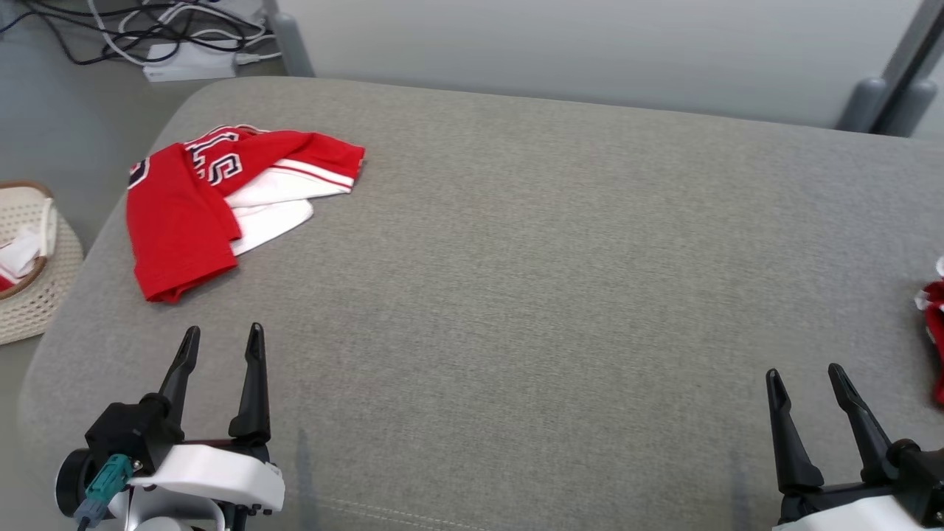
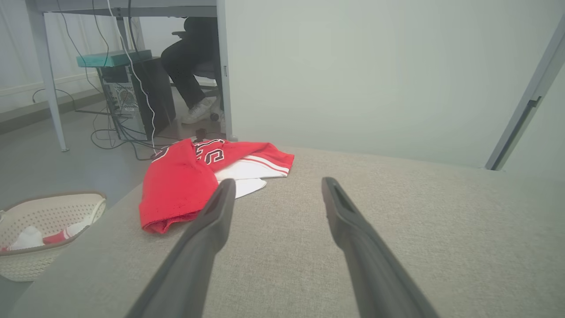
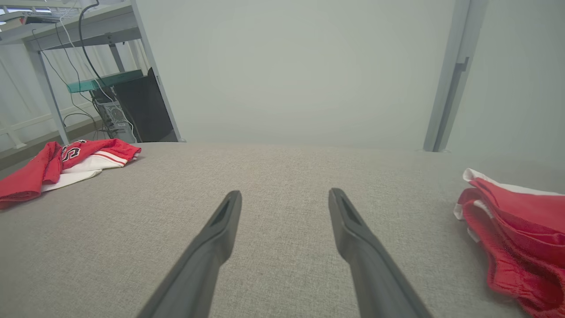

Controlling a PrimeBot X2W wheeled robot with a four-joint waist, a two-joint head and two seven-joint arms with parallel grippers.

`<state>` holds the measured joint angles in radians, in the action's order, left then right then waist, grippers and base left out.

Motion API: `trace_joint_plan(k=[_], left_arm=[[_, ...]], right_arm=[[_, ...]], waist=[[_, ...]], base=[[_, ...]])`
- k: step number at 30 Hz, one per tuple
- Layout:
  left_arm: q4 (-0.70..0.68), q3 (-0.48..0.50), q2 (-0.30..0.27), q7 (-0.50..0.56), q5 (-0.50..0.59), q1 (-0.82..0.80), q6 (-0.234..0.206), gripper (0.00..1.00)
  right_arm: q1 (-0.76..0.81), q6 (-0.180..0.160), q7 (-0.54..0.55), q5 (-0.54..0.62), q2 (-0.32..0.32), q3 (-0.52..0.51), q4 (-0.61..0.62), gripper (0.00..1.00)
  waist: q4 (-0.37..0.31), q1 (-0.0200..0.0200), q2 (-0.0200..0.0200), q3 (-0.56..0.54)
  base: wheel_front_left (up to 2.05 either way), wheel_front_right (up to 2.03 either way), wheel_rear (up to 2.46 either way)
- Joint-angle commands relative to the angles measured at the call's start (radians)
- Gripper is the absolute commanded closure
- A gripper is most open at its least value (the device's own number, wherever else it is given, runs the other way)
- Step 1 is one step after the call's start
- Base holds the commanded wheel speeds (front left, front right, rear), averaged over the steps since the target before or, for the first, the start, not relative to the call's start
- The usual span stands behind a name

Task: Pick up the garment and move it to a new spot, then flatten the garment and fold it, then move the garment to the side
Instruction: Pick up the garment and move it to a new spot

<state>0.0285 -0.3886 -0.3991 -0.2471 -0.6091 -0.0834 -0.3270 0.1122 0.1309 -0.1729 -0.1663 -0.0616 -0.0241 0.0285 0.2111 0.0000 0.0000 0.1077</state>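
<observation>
Up and left of my left gripper (image 1: 224, 329), well apart from its fingertips, the folded red jersey (image 1: 177, 221) lies on the grey cushion (image 1: 516, 295), its long red panel running away from me. Off my right gripper's (image 1: 804, 370) outer side sits a crumpled red garment (image 3: 516, 221), likely next; right arm nearer. Both jaws stand apart, empty.

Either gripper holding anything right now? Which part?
Nothing held. The left gripper and right gripper both open, empty; red jersey and the other red garment lie untouched on the cushion.
</observation>
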Motion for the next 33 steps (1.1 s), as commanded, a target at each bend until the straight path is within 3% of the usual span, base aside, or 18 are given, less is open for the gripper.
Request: trace_joint_plan(k=[1,12,26,33], left_arm=[[-0.018,0.046,-0.022,-0.009,-0.007,-0.012,-0.006,0.0],[-0.003,0.068,0.025,-0.013,-0.01,0.01,0.001,0.0],[0.006,0.054,0.018,-0.006,0.005,-0.021,0.011,0.0],[0.013,0.095,-0.019,0.049,-0.038,-0.17,0.06,0.0]], right_arm=[[-0.027,0.0,0.004,0.007,-0.018,0.024,0.038,0.0],[-0.009,0.0,0.01,-0.002,-0.019,0.032,0.032,0.0],[-0.017,0.0,0.017,-0.001,-0.017,0.039,0.041,0.0],[-0.043,0.0,0.03,-0.004,-0.029,0.039,0.066,0.0]], waist=[[0.06,0.0,0.0,-0.001],[0.188,0.0,0.0,-0.03],[0.196,0.0,0.0,-0.007],[0.158,0.0,0.0,0.042]], base=[[0.0,0.0,0.0],[0.0,0.0,0.0],[0.0,0.0,0.0],[0.0,0.0,0.0]])
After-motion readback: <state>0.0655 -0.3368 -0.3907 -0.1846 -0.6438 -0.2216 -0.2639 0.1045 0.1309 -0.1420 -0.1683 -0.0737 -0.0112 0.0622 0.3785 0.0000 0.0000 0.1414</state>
